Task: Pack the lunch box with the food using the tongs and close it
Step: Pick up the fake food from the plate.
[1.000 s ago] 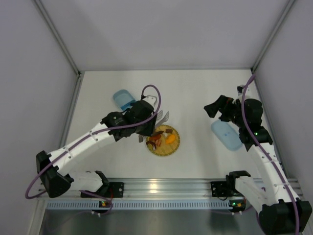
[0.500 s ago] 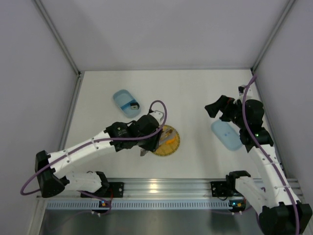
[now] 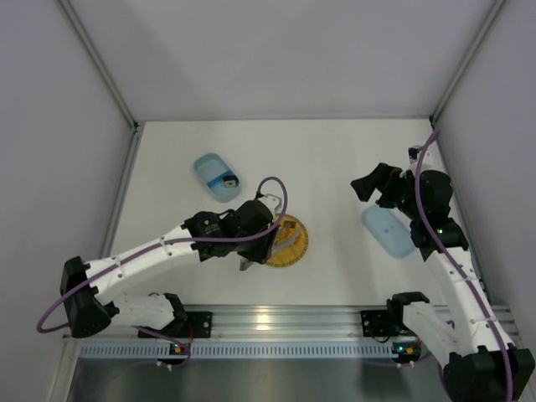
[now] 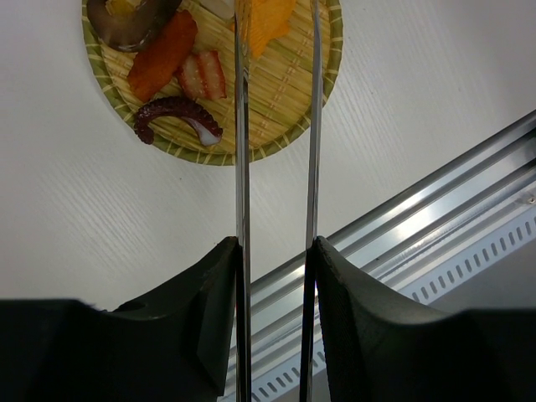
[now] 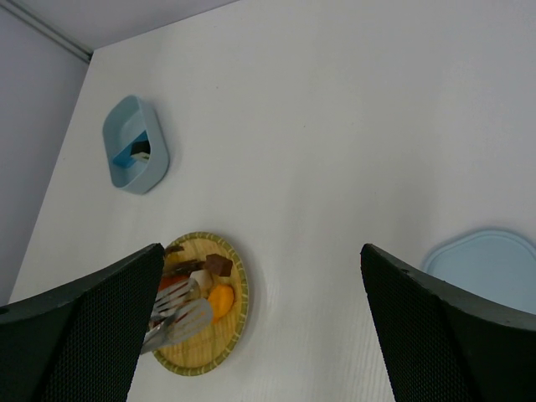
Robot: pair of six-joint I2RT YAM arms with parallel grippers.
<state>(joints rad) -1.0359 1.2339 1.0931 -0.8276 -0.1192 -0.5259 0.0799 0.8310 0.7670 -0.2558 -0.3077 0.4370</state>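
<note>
- The left tool (image 4: 275, 255) is closed on the tongs (image 4: 242, 151); its two black fingers (image 4: 219, 293) press the thin silver arms from both sides, and a narrow gap is between the arms.
- In the top view this tool is just left of the centre of the frame, over the left edge of the round yellow woven plate (image 3: 296, 244).
- In the left wrist view the arms run up to the upper edge of the frame, and an orange-yellow piece (image 4: 270, 23) shows between them. We cannot tell if the tips touch it.
- On the plate we also see an orange stick (image 4: 163, 63), a red and white striped piece (image 4: 203, 74), a curled purple piece (image 4: 176, 113) and a dark brown piece (image 4: 134, 21).
- The lunch box (image 3: 214, 176) stands open on the table (image 3: 335, 151) in the upper left part, well apart from the plate. A small dark and pale piece (image 5: 141, 152) lies inside it.
- The lid (image 3: 387, 231) lies flat on the right side of the table, far from the box.
- The right tool (image 3: 368, 184) hangs above the table just beside the lid, with its fingers spread wide and nothing between them.
</note>
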